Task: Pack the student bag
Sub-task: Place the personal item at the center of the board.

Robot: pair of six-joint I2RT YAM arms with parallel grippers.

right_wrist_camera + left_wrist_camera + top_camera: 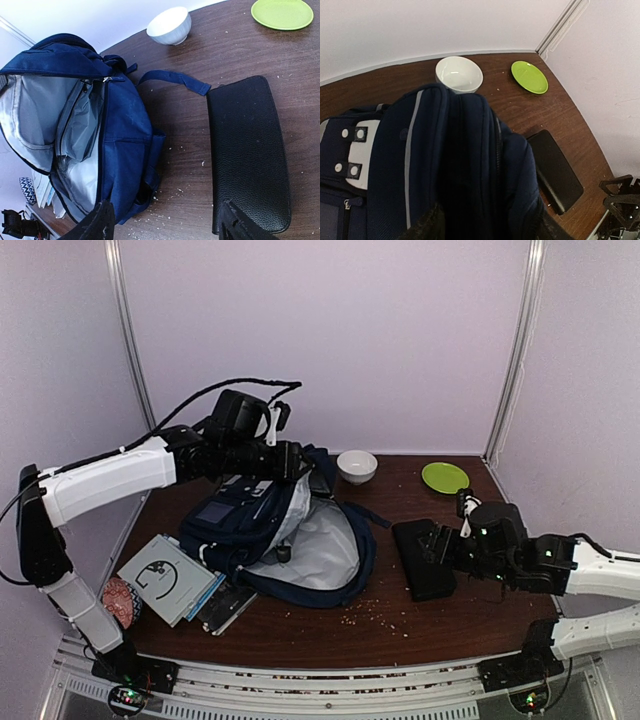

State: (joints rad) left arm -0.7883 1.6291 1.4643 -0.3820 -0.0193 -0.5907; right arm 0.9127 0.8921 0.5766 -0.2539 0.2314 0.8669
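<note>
closely, left gripper point(485, 231) straddles student bag point(455, 160)

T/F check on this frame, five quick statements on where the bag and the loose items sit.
1. The navy-blue fabric backpack lies with its main compartment open, grey lining showing. True.
2. The round white bowl sits inside the backpack. False: it stands on the dark wooden table, beyond the bag.
3. The round lime-green plate is near the table's far right corner, apart from the bowl. True.
4. The flat black leather-look case is already packed. False: it lies on the table, right of the backpack.
5. The tabletop is spotless. False: pale crumbs are scattered near the front edge.
</note>
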